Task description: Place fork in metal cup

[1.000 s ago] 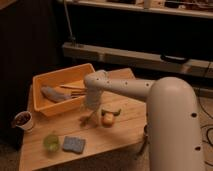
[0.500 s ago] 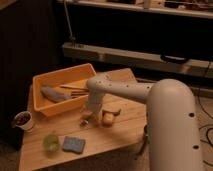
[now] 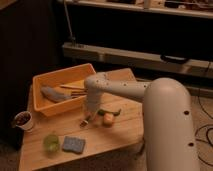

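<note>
My gripper (image 3: pixel 86 120) hangs from the pale arm, low over the wooden table (image 3: pixel 120 132), just in front of the orange bin (image 3: pixel 50 80). Thin utensils (image 3: pixel 74 90) lie inside the bin next to a grey object (image 3: pixel 52 93); I cannot tell which is the fork. A small pale cup (image 3: pixel 22 120) with a dark inside stands at the table's left edge, well left of the gripper; it may be the metal cup. I cannot tell whether the gripper holds anything.
A green cup (image 3: pixel 51 141) and a blue sponge (image 3: pixel 73 144) sit near the front left. A yellow-orange object (image 3: pixel 107 119) and a green one (image 3: pixel 111 112) lie right of the gripper. Dark shelving stands behind the table.
The arm has barely shifted; the gripper stays low in front of the bin.
</note>
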Robot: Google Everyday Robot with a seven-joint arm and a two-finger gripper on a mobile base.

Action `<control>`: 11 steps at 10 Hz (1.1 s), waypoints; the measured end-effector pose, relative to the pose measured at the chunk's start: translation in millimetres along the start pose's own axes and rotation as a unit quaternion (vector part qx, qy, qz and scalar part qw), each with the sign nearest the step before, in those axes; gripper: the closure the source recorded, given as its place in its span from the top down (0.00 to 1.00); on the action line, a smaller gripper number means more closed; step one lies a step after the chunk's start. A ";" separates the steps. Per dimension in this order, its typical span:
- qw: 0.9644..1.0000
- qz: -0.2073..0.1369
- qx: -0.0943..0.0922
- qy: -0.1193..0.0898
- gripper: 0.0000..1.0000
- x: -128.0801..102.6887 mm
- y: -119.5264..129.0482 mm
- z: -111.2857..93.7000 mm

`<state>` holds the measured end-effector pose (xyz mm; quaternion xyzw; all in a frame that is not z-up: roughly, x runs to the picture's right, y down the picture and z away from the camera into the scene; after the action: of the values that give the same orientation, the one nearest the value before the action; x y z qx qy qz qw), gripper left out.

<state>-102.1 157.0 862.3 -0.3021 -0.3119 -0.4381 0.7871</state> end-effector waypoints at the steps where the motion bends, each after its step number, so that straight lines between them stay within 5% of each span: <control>1: 1.000 0.002 -0.006 0.002 0.52 1.5 2.7 1.3; 3: 1.000 0.004 -0.014 0.006 0.64 2.0 4.9 4.0; 11: 0.997 0.050 -0.028 0.043 0.64 11.6 2.1 5.8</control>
<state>-96.7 156.4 874.3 -0.3201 -0.2496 -0.4196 0.8119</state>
